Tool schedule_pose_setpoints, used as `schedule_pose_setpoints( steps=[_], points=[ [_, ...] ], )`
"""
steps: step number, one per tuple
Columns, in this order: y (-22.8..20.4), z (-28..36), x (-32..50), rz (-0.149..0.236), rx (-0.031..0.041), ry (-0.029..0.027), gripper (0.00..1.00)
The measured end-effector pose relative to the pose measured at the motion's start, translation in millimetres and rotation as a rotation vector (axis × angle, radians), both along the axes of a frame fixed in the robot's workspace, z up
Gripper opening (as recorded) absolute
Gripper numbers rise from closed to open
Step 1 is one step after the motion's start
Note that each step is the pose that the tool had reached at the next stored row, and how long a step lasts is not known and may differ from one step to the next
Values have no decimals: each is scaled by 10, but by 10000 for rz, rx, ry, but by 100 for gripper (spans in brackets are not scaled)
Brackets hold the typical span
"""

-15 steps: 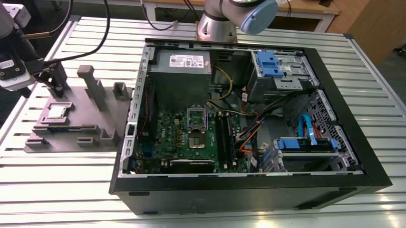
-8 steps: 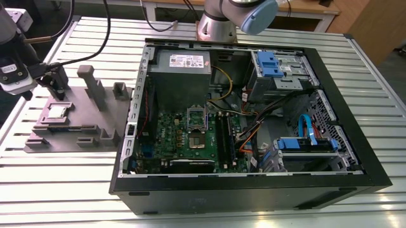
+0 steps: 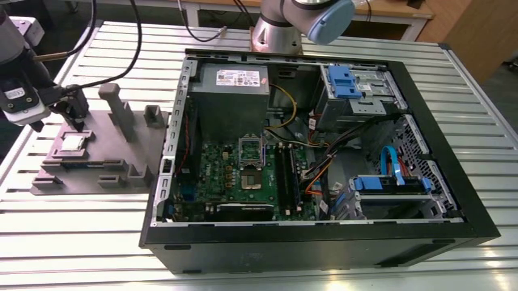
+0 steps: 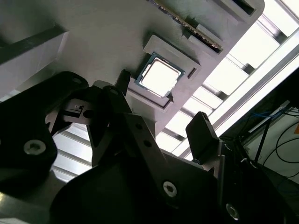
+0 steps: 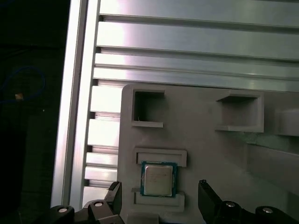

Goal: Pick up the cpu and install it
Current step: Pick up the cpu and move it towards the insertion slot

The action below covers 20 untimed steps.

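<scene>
One gripper [image 3: 73,118] on a robot arm hangs over a purple-grey tray [image 3: 113,148] that sits on a slatted metal table [image 3: 81,212]. In the exterior view the tray lies at about nine o'clock from an open computer case [image 3: 324,242], close beside its wall. The cpu [image 3: 74,143], a small square chip with a silver top, lies flat in a shallow square seat on the tray, at about seven o'clock from the tray's tall upright blocks [image 3: 121,112]. In both wrist views the two black fingers [image 5: 114,193] stand apart, one on each side of the cpu [image 5: 159,179], with a gap between each finger and the chip. The claw holds nothing. Inside the case, a green motherboard [image 3: 227,176] lies on the floor, with a square socket [image 3: 252,180] near its middle. A grey metal box with a white label [image 3: 230,79] sits at twelve o'clock from the board, and blue drive brackets [image 3: 344,82] at about two o'clock.
</scene>
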<state>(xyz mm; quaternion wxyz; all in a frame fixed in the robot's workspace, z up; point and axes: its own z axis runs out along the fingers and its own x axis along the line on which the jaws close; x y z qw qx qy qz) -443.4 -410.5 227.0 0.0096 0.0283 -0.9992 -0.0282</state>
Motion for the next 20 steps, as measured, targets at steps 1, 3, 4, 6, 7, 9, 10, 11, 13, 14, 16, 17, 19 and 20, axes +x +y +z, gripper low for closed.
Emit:
schedule_pose_setpoints(
  steps=[1, 3, 4, 6, 7, 9, 10, 11, 13, 14, 16, 17, 19, 20],
  points=[
    [-1, -9, 0, 1, -1, 1, 75],
    [-1, -34, 0, 1, -1, 1, 75],
    [-1, -47, 0, 2, -1, 1, 75],
    [-1, -74, 0, 3, -1, 1, 75],
    [-1, -88, 0, 4, -1, 1, 75],
    [-1, -110, 0, 4, 0, 1, 75],
    [-1, -118, 0, 4, 0, 1, 75],
    [-1, -127, 0, 4, 0, 1, 75],
    [-1, -148, 0, 4, 0, 0, 75],
    [-1, -159, 0, 4, 0, 0, 75],
    [-2, -177, 0, 4, 37, 2, 75],
    [-2, -183, 0, 5, 81, 4, 75],
    [-1, -193, 0, 4, 158, 0, 75],
    [-1, -194, 0, 3, 164, 1, 75]
  ],
)
